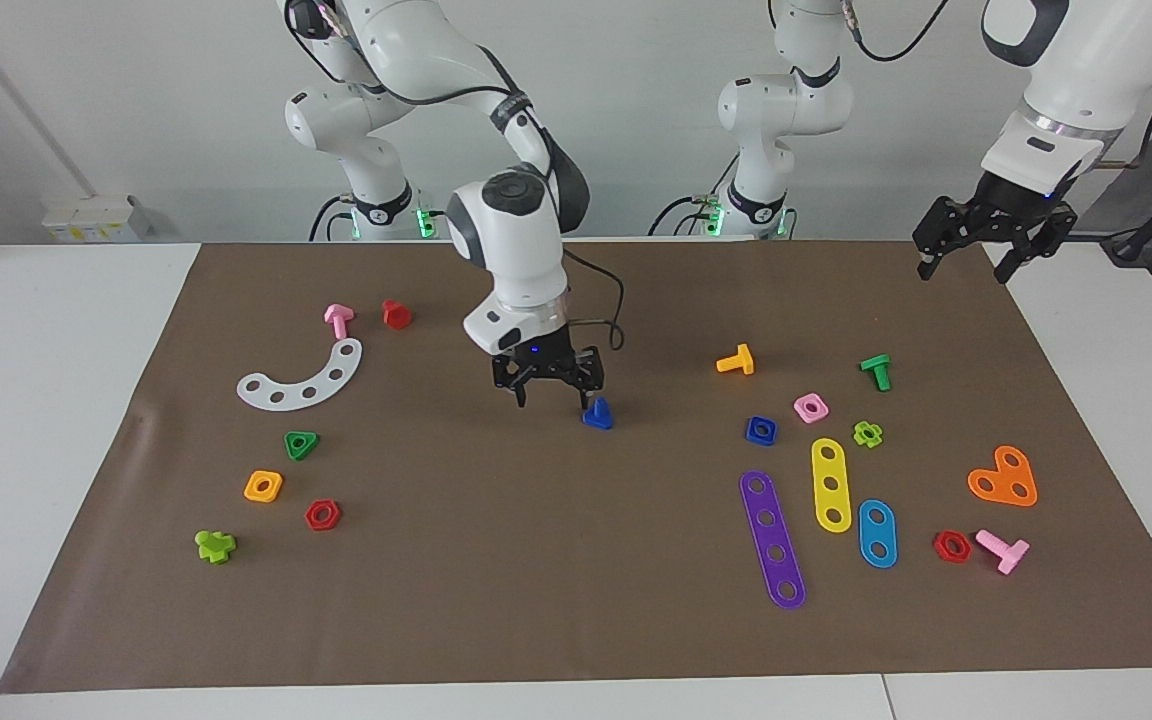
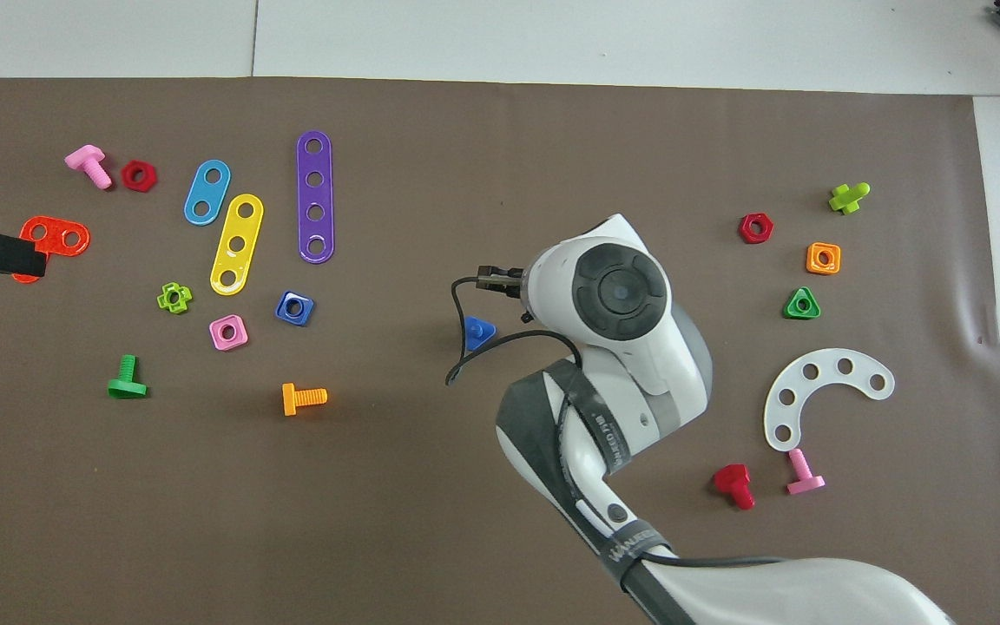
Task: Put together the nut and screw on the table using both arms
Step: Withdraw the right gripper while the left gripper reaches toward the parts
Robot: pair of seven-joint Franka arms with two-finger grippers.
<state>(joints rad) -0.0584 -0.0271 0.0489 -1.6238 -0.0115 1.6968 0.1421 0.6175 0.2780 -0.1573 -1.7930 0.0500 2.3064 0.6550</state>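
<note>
A: What is on the table [image 1: 86,420], on the brown mat?
B: The right gripper [image 1: 551,392] hangs open, low beside the screw [image 1: 597,414] at mid-mat. The left gripper [image 1: 976,250], open, waits over the mat's corner.
A: And the nut [image 1: 761,430]?
B: On the mat, toward the left arm's end, beside the pink nut [image 1: 811,407].

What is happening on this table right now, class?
The right gripper hangs open, low over the brown mat, with the dark-blue screw at one fingertip, not yet grasped. The dark-blue nut lies untouched beside the pink square nut, toward the left arm's end. The left gripper waits, open, over the mat's corner.
</note>
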